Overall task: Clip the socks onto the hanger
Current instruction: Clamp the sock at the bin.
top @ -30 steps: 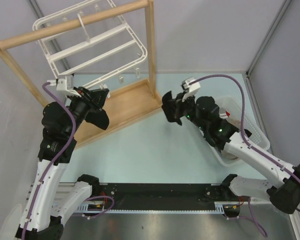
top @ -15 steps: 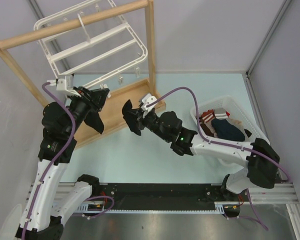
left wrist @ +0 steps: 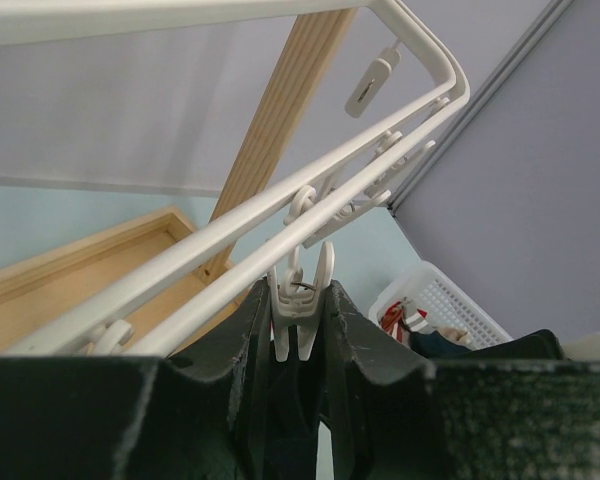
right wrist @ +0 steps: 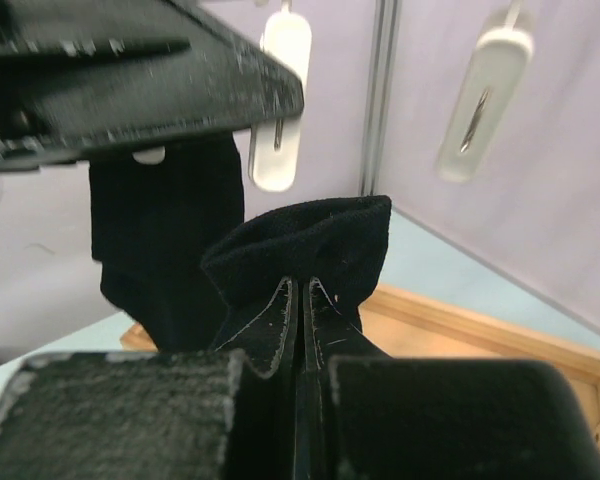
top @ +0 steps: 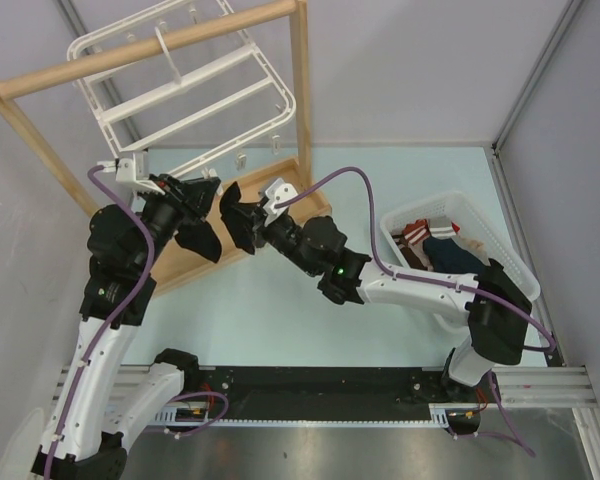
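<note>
The white hanger (top: 180, 95) hangs from the wooden stand's top bar. My left gripper (top: 202, 190) is shut on one of its dangling clips (left wrist: 300, 300), squeezing it between its fingers (left wrist: 242, 345). A black sock (top: 202, 240) hangs under that clip, and it also shows in the right wrist view (right wrist: 165, 235). My right gripper (top: 250, 217) is shut on a second black sock (top: 232, 213), held just right of the left gripper. In the right wrist view its folded edge (right wrist: 315, 235) stands up above my gripper (right wrist: 302, 290). Two free clips (right wrist: 280, 100) hang above.
The tall wooden stand (top: 302, 100) has a tray-like base (top: 280, 185) under both grippers. A white plastic basket (top: 425, 212) at the right holds a navy sock (top: 452, 257) and reddish-brown and white garments (top: 412, 238). Grey walls close in at the back and right.
My right arm has swung left from beside the basket to next to the left gripper, carrying the black sock. The left gripper has stayed at the clip.
</note>
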`<state>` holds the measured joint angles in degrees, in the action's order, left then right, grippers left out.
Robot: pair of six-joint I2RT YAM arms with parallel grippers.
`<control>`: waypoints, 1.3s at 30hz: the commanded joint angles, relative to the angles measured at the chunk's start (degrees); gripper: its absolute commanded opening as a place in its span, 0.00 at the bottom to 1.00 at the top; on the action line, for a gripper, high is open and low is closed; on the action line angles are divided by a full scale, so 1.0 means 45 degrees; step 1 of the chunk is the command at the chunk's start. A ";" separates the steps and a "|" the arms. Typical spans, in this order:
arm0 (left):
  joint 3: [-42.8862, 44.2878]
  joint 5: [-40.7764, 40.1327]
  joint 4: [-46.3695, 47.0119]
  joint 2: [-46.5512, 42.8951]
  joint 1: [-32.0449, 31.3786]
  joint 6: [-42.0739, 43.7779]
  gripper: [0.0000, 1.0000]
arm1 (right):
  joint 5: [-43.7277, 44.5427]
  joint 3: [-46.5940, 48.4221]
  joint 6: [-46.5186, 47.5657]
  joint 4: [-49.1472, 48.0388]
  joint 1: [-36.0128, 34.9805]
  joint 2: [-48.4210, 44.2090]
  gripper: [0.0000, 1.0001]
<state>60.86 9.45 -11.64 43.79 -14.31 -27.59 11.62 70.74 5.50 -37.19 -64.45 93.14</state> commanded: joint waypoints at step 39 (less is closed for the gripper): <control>-0.0087 0.0517 -0.0656 -0.0200 -0.0219 0.0097 0.00 | -0.0160 0.1331 0.0126 -0.0134 -0.0210 0.0161 0.00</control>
<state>60.73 9.37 -11.64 43.44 -14.31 -27.49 11.11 74.06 6.04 -35.11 -64.95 95.15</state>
